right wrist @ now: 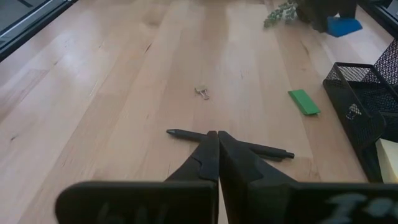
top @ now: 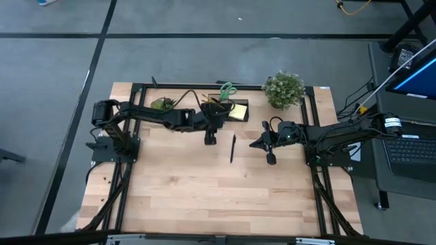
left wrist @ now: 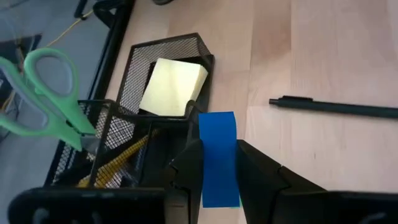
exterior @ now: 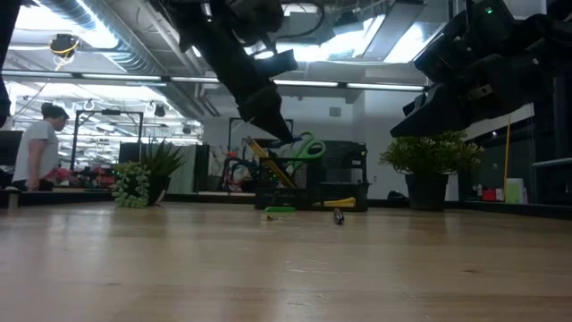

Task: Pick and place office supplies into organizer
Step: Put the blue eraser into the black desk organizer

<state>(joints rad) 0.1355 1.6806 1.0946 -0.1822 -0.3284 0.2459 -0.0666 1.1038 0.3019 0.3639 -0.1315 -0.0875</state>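
The black mesh organizer [left wrist: 134, 68] stands at the table's far middle. Green-handled scissors [left wrist: 43, 93] and yellow pencils [left wrist: 115, 163] stick up in its taller section, and a yellow sticky-note pad [left wrist: 173, 87] lies in its lower tray. My left gripper [left wrist: 219, 171] hangs just beside the organizer's near side, shut on a blue eraser [left wrist: 217, 134]. A black pen [top: 232, 148] and a green eraser [right wrist: 304, 101] lie flat on the table. My right gripper [right wrist: 217, 146] waits shut above the table, to the right of the pen, touching nothing. My left gripper pinches the blue eraser's two long sides [left wrist: 217, 155] between its two fingers. The fingers slant down from the table's left and lie along the eraser, whose free end juts out past the fingertips. The eraser is lifted clear of the table and the organizer.
A small binder clip [right wrist: 201, 91] lies on the wood left of the pen. One potted plant [top: 283, 88] stands right of the organizer, another [top: 162, 103] left of it. The near half of the table [top: 204, 197] is bare wood. A person [exterior: 40, 148] stands in the room beyond.
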